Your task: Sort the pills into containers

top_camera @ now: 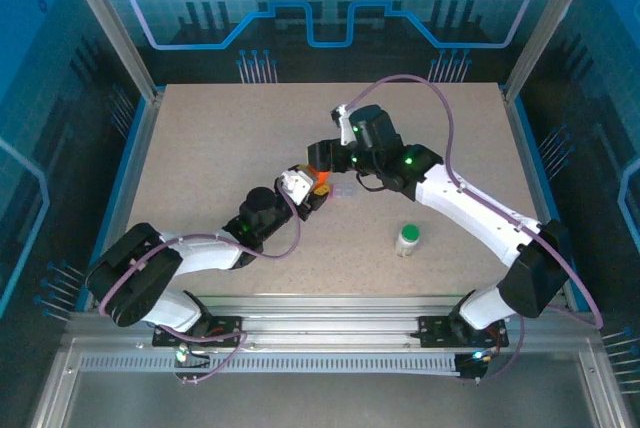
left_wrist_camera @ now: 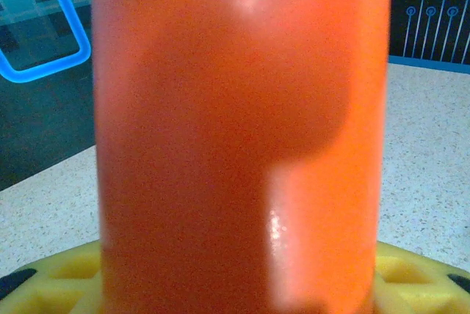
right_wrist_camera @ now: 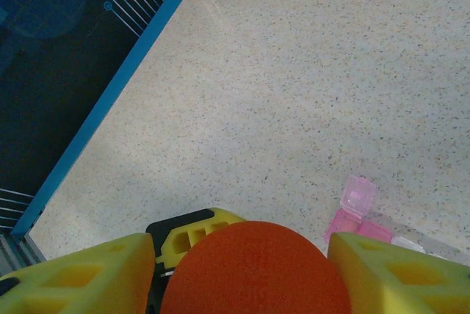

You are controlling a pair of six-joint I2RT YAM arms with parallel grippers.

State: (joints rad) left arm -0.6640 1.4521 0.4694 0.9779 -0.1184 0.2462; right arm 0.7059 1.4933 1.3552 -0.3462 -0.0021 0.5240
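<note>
Orange bottle (left_wrist_camera: 242,138) is gripped by the left tool (top_camera: 312,188), with the jaws part-closed on its body. Its orange cap (right_wrist_camera: 257,285) is straddled from above by the right tool (right_wrist_camera: 242,252); whether the cap is actually clamped cannot be told. The cap is judged not yet off and no pills are seen out, so all sorting is left. Pill box (right_wrist_camera: 354,215), pink lid raised, lies on the bench (top_camera: 200,148) just beside. Green-capped bottle (top_camera: 408,238) stands near the right arm. Bench edges are well apart, with open room all round.

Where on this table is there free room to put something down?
The far-left stretch of the table and the far-right corner are bare. The middle is crowded: orange bottle, pill box, and a green-capped bottle nearer right.
</note>
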